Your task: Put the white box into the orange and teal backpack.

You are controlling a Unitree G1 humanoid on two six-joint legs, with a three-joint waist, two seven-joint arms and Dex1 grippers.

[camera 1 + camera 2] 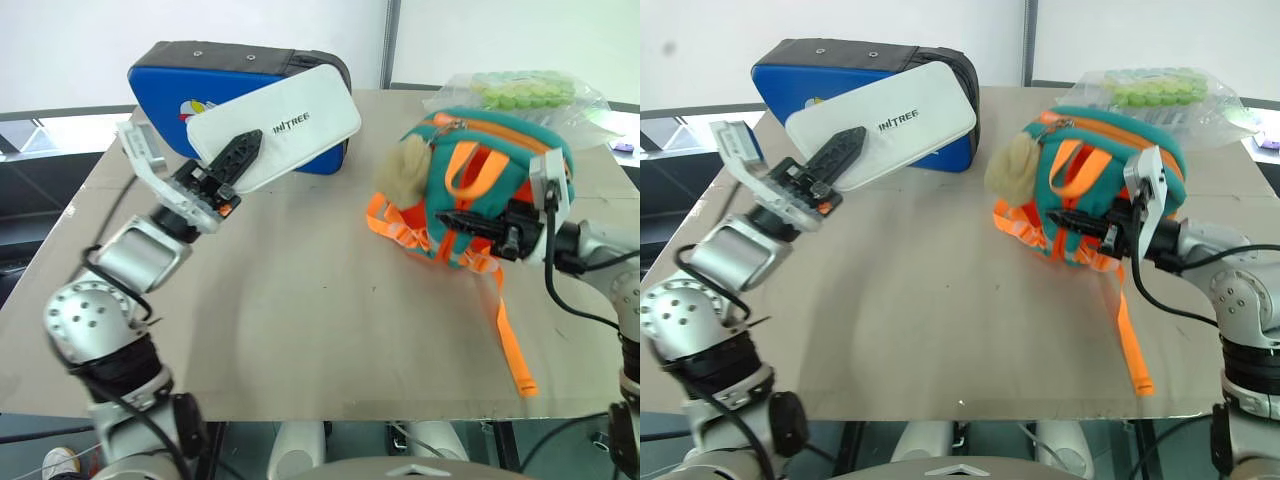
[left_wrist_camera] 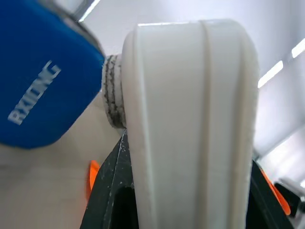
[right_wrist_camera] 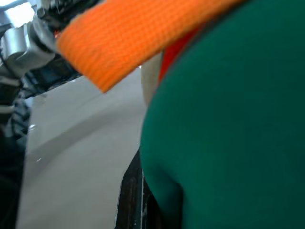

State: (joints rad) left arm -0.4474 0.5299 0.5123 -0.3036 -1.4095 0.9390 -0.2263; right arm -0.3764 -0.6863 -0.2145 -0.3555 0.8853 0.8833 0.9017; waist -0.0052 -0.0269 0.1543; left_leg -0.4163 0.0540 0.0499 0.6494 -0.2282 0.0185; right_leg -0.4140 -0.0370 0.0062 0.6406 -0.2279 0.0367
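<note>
Holding the white box [image 1: 275, 134] aloft in my left end effector [image 1: 240, 155], just before the blue padded case [image 1: 170, 85], I pinch the orange and teal backpack [image 1: 480, 175] on the bench [image 1: 300, 300] with my right end effector [image 1: 455, 222], bagged green items [image 1: 520, 90] behind.

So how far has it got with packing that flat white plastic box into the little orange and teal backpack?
Partway. Done: the flat white plastic box is lifted off the table, clamped in the left gripper. In hand: the right gripper is shut on the orange and teal backpack, which sits on the table. Left: carrying the box across and slipping it inside; I can't tell whether the backpack is open.
</note>
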